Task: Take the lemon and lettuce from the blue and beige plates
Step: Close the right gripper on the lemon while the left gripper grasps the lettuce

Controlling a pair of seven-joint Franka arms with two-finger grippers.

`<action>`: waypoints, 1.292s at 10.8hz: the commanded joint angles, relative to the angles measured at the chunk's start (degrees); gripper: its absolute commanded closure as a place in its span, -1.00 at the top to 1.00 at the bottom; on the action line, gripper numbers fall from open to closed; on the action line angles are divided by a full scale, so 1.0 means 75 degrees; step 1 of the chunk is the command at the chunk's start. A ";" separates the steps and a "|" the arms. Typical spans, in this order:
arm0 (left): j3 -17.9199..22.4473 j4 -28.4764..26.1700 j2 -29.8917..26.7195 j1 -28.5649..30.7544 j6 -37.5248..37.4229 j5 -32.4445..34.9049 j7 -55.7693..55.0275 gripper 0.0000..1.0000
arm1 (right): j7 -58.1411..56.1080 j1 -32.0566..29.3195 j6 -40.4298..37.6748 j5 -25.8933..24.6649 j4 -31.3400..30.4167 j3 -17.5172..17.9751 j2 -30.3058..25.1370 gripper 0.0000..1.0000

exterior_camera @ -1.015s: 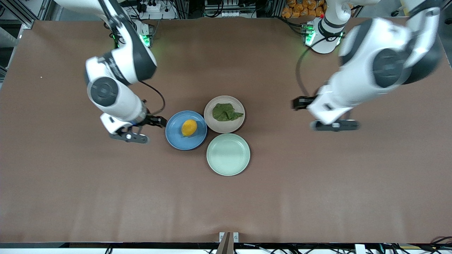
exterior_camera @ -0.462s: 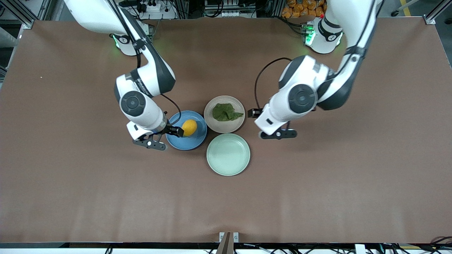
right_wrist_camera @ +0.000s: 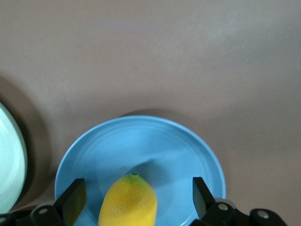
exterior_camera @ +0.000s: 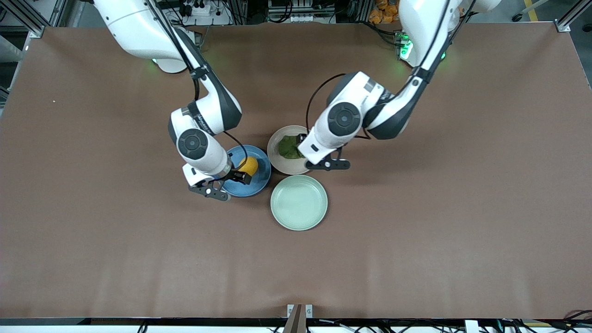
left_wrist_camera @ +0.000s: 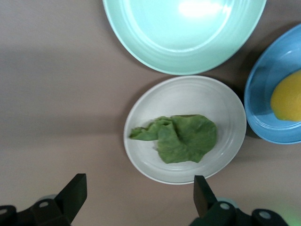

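Note:
The lemon (exterior_camera: 250, 165) lies on the blue plate (exterior_camera: 257, 183). My right gripper (exterior_camera: 241, 175) is open and low over that plate. In the right wrist view its fingers stand on either side of the lemon (right_wrist_camera: 129, 202) without touching it, and the blue plate (right_wrist_camera: 155, 141) fills the lower part. The lettuce (exterior_camera: 289, 147) lies on the beige plate (exterior_camera: 281, 164), partly hidden by my left hand. My left gripper (exterior_camera: 304, 137) is open and empty over the beige plate's rim. In the left wrist view the lettuce (left_wrist_camera: 181, 143) lies flat on the beige plate (left_wrist_camera: 141, 117).
A pale mint-green plate (exterior_camera: 299, 202), empty, sits nearer the front camera and touches the beige plate. It also shows in the left wrist view (left_wrist_camera: 183, 37) and at the edge of the right wrist view (right_wrist_camera: 9, 160). Brown table (exterior_camera: 416, 231) surrounds the plates.
Both arms have swung in toward the plates. My right gripper has come to straddle the lemon. My left gripper has moved from the bare table to the beige plate's rim.

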 commanded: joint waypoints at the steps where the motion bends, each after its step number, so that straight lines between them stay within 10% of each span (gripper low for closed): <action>1: 0.0077 -0.0553 -0.0012 -0.0394 0.0970 0.0028 -0.0425 1.00 | 0.0306 0.0305 0.0383 0.0176 0.0030 -0.0047 0.0336 1.00; 7: 0.0111 -0.0987 0.0338 -0.0990 0.2387 0.0508 -0.2122 1.00 | 0.0225 0.0692 0.0268 0.0070 -0.0228 -0.0059 0.0560 0.88; 8: 0.0112 -0.0976 0.0467 -0.1050 0.2543 0.0601 -0.2218 1.00 | 0.0225 0.0797 0.0082 0.0047 -0.0228 -0.0071 0.0514 0.65; 11: 0.0112 -0.0965 0.0667 -0.1050 0.2602 0.0649 -0.2230 1.00 | -0.0263 0.0857 -0.0806 -0.1073 -0.0158 -0.0071 0.0164 -0.99; 14: 0.0112 -0.0953 0.0773 -0.1015 0.2615 0.0649 -0.2254 1.00 | -0.1458 -0.0030 -0.2085 -0.1067 0.0310 -0.0036 -0.0632 -1.00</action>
